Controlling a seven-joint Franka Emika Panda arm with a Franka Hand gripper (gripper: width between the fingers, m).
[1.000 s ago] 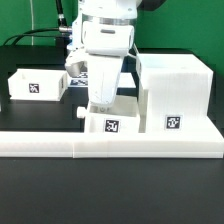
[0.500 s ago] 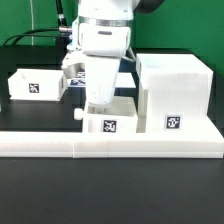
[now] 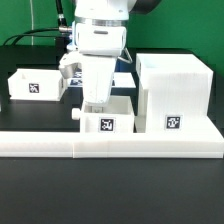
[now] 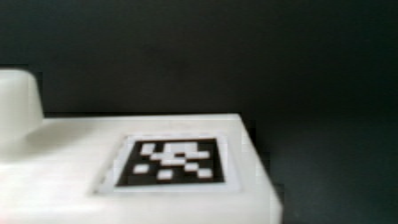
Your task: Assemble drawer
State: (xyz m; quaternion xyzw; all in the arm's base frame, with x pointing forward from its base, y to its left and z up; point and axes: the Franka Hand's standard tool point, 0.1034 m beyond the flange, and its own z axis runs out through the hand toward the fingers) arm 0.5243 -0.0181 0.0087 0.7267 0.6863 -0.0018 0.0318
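1. No letters, nos. or brand names legible in either view. The only signs are b/w square code tags.
2. Ext. view: drawer tag (image 3: 107, 126) sits on the front face of the drawer (image 3: 124, 120).
3. Ext. view: housing tag (image 3: 172, 123) sits low on the front of the tall housing (image 3: 175, 88).
4. Ext. view: box tag (image 3: 34, 88) sits on the small white box (image 3: 53, 91) at the exterior view's left.
5. Wrist view: blurred tag (image 4: 173, 162) on a white part (image 4: 63, 165) — can't tell which part.

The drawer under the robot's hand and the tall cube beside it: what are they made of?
Both look like white plastic, probably. The drawer has a smooth matte face with a small round knob; the tall cube shows the same even, unglossy white walls.
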